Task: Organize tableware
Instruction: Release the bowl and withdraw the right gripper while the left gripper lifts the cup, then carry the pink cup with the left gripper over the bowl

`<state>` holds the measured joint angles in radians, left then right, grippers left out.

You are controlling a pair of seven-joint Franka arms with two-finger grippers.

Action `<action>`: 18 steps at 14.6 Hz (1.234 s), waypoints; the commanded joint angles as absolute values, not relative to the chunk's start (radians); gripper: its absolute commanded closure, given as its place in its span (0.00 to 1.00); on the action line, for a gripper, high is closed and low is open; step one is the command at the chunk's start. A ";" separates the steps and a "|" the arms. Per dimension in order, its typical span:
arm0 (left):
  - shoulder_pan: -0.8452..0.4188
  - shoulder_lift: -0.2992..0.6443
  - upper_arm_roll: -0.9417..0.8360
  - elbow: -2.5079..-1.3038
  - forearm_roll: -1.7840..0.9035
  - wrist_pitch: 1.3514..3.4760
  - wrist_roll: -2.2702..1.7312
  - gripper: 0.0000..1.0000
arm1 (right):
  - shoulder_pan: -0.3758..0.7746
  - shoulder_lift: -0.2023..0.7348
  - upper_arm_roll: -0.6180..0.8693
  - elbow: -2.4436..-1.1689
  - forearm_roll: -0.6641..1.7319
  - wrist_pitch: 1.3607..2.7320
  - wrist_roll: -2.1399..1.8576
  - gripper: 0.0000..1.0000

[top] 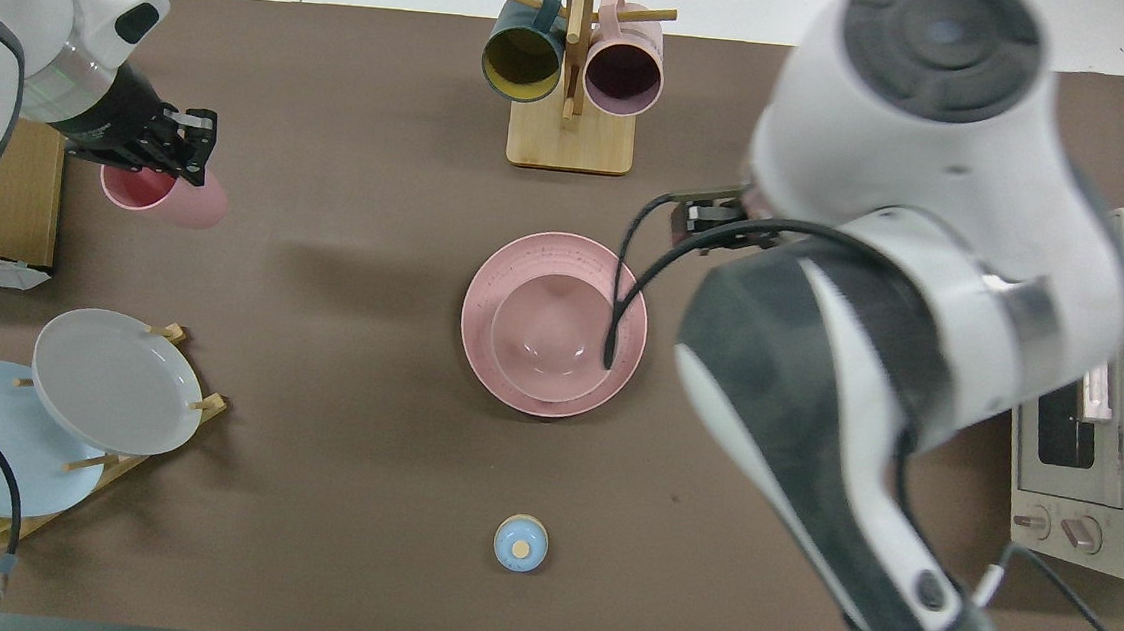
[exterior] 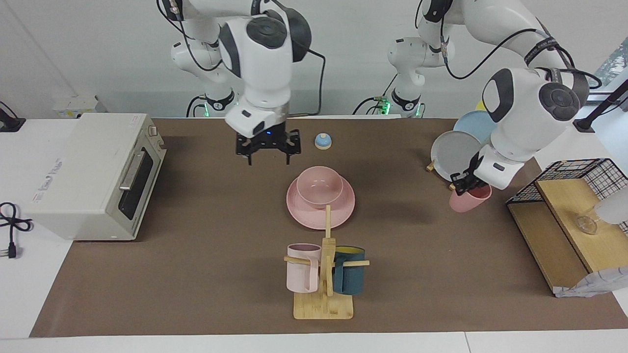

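Observation:
A pink bowl (exterior: 320, 185) sits in the wide pink plate (exterior: 343, 210) at the table's middle; both also show in the overhead view, bowl (top: 545, 339) on plate (top: 486, 284). My right gripper (exterior: 269, 158) is open and empty, raised over bare table between the plate and the toaster oven. Its own arm mostly hides it in the overhead view. My left gripper (exterior: 465, 180) is shut on the rim of the small pink cup (exterior: 472, 198). It holds the cup tilted above the table near the plate rack. The overhead view shows this gripper (top: 179, 150) and the cup (top: 168, 196).
A wooden mug rack (exterior: 324, 304) with a pale pink mug (exterior: 301, 267) and a dark blue mug (exterior: 349, 277) stands farther from the robots than the plate. A toaster oven (exterior: 93, 171), a small blue bell (exterior: 323, 141), a rack of grey, blue and yellow plates (exterior: 456, 154) and a wire basket shelf (exterior: 571, 196) also stand here.

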<state>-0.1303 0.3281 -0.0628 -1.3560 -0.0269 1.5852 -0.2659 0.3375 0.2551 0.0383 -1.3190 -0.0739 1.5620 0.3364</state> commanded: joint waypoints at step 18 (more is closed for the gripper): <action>-0.653 0.423 -0.054 -1.310 -0.086 1.742 -1.021 1.00 | 0.015 0.025 -0.021 -1.623 -0.037 1.620 -0.065 0.00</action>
